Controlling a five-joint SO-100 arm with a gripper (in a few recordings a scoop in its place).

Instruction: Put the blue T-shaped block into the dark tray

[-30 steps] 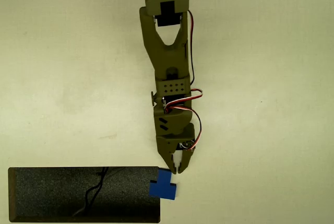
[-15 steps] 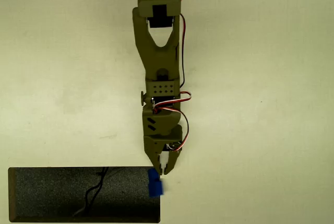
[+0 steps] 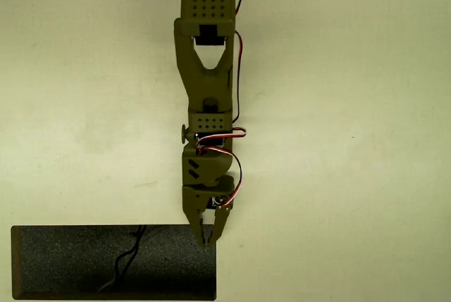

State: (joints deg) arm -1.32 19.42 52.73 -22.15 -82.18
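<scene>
1. Looking down from the overhead view, I see the olive-green arm (image 3: 204, 98) reaching from the top edge straight down the pale worktop (image 3: 352, 105).
2. Tool (image 3: 208, 238) sits at the arm's lower end, its tips over the top right corner of the dark tray (image 3: 70, 263), just inside the rim.
3. Tool state: the two fingers (image 3: 218, 226) converge to a narrow point with almost no gap visible between them. I cannot tell from this angle whether anything is gripped there.
4. Blue T-shaped block: I cannot make it out; no blue is visible around the tool tips or on the tray floor, so I cannot tell where it is.
5. Dark tray lies along the bottom left of the picture, long side horizontal, speckled floor, thin raised rim.
6. Thin black cable (image 3: 127, 256) lies across the tray floor near its middle.
7. Red and white wires (image 3: 232, 158) loop along the arm's right side near the wrist.
</scene>
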